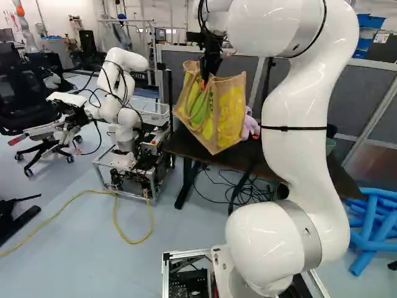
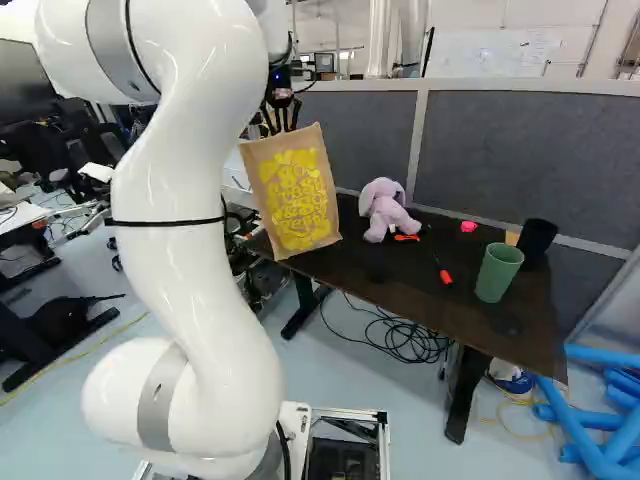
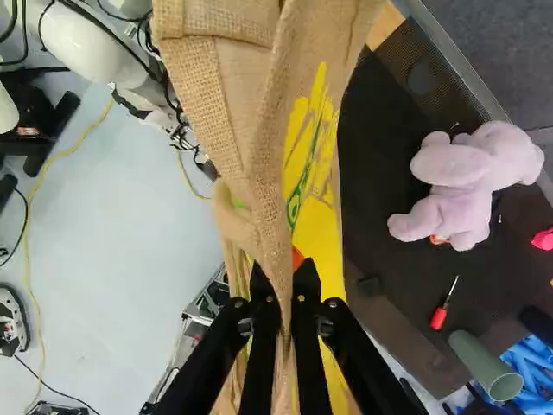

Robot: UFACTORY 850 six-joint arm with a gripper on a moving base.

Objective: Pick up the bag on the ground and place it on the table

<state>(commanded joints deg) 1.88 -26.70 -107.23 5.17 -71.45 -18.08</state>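
Bag and worktop, as I find them. My hand (image 2: 282, 124) is closed on a fold of the tan bag (image 2: 291, 200), cloth pinched between both fingers in the wrist view. Bag hangs tilted, yellow print showing, at upper centre of the left base view and left of centre in the right base view. It is off the floor (image 1: 74, 248), by the end of the dark worktop (image 2: 400, 270); whether any of it touches, I cannot tell. On the worktop: lilac plush toy (image 2: 386, 207), red-handled screwdriver (image 2: 444, 273), green cup (image 2: 497, 272), right of the bag.
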